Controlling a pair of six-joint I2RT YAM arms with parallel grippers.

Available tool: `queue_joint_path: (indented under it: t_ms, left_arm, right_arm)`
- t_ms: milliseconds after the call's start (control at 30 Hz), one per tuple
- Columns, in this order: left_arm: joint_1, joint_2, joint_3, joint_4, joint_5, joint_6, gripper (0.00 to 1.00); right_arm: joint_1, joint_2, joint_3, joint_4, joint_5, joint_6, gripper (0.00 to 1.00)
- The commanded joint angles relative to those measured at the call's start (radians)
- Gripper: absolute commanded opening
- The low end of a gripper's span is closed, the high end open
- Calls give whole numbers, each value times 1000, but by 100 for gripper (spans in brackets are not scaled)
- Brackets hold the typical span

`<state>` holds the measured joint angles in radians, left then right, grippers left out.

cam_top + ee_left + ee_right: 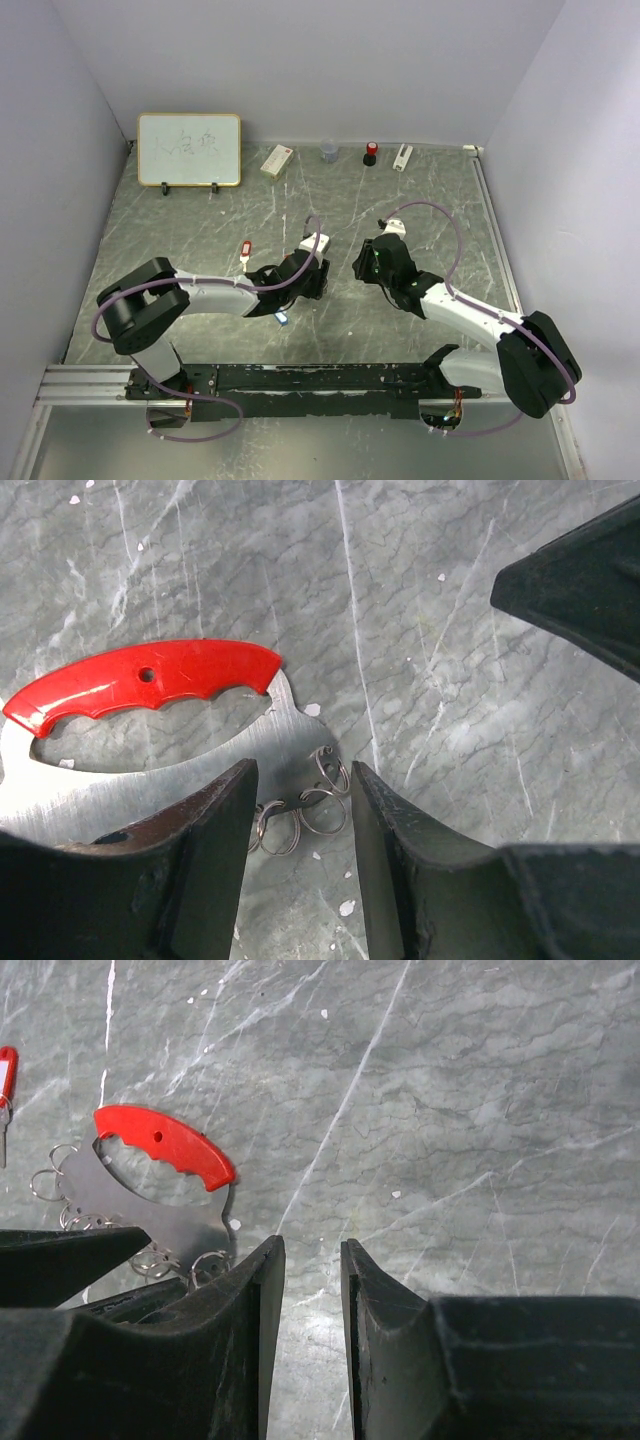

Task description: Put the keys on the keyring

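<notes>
The keyring is a bright red oblong fob point(150, 678) on a flat metal plate point(255, 745) with several thin wire rings point(325, 800) along its edge. It lies flat on the table. My left gripper point(303, 772) is open, its fingers standing either side of the rings without pinching them. My right gripper point(312, 1245) hovers just right of the keyring point(165, 1145), slightly open with only bare table between its fingers. The red-headed key point(246, 250) lies left of the left gripper point(305, 275) and also appears in the right wrist view point(7, 1070). A small blue piece point(282, 319), probably the blue key, lies below the left forearm.
Along the back wall stand a small whiteboard point(189, 150), a white box point(277, 160), a clear cup point(329, 152), a small red-and-black item point(370, 153) and a white stick point(402, 157). The right gripper point(375, 262) is close to the left one. A black rail point(320, 380) runs along the near edge.
</notes>
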<state>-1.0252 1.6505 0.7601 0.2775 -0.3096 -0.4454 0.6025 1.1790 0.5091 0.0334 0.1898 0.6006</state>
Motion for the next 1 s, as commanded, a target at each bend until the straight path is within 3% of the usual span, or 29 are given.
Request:
queue_joint_path:
  t_ms: [0, 967]
  left_arm:
    - [-8, 28, 29, -5, 13, -4, 53]
    - [-9, 73, 39, -6, 75, -13, 43]
  right_arm:
    - [-13, -1, -11, 15, -1, -12, 29]
    - [-20, 4, -13, 19, -6, -13, 29]
